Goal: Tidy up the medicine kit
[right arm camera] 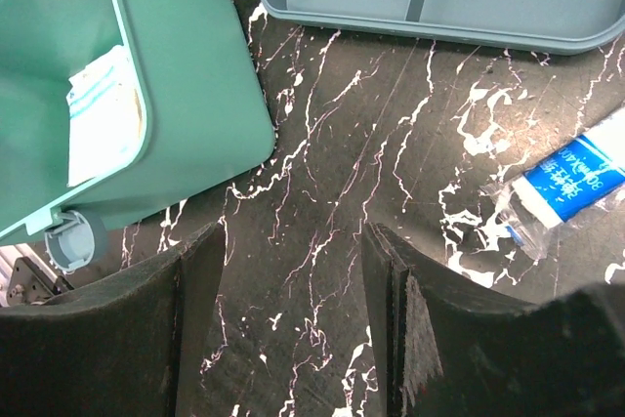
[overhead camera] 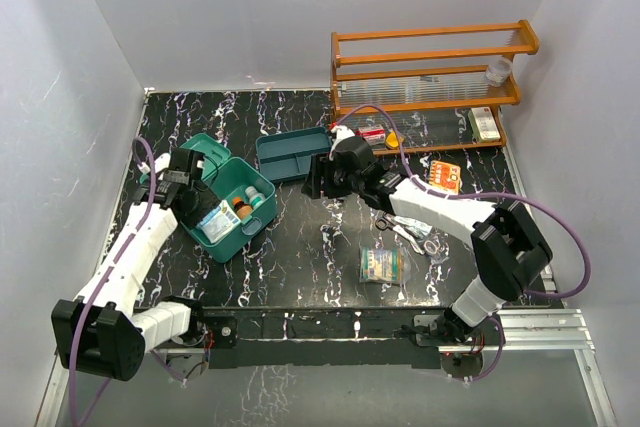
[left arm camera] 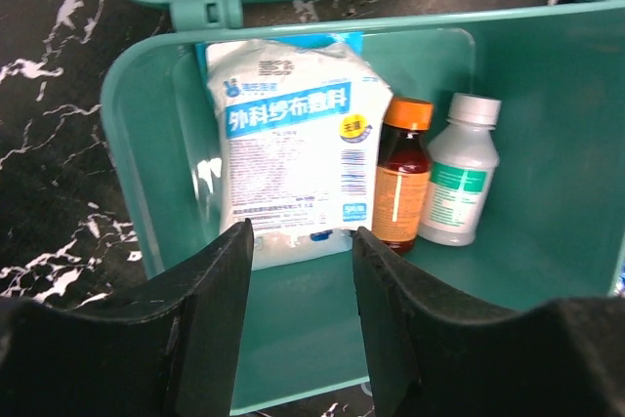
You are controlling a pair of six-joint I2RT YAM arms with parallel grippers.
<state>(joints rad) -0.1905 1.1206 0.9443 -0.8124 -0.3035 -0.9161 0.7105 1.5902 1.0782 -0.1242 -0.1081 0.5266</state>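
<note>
The kit (overhead camera: 228, 245) sits on the left-centre of the black, white-veined tabletop (overhead camera: 300, 277), its hinged lid (overhead camera: 203, 150) thrown open behind it. It is a teal box of smooth moulded plastic with thin walls and rounded corners. It looks stiff, probably light, and likely slick under hard pads. Inside lie a soft white gauze pack (left arm camera: 283, 139), an amber bottle (left arm camera: 402, 178) with an orange cap, and a white bottle (left arm camera: 459, 183). All are loose, so a tilt would probably send them sliding.

The best hold seems to be a pinch across one wall at the rim, away from the corners — or on the lid's free edge, if it is to be shut.

The left claw (left arm camera: 303, 236) hangs over the kit's left side, jaws apart and empty. The right claw (right arm camera: 293, 231) is also spread and empty — above bare tabletop right of the kit, near a darker divided tray (right arm camera: 488, 31).
</note>
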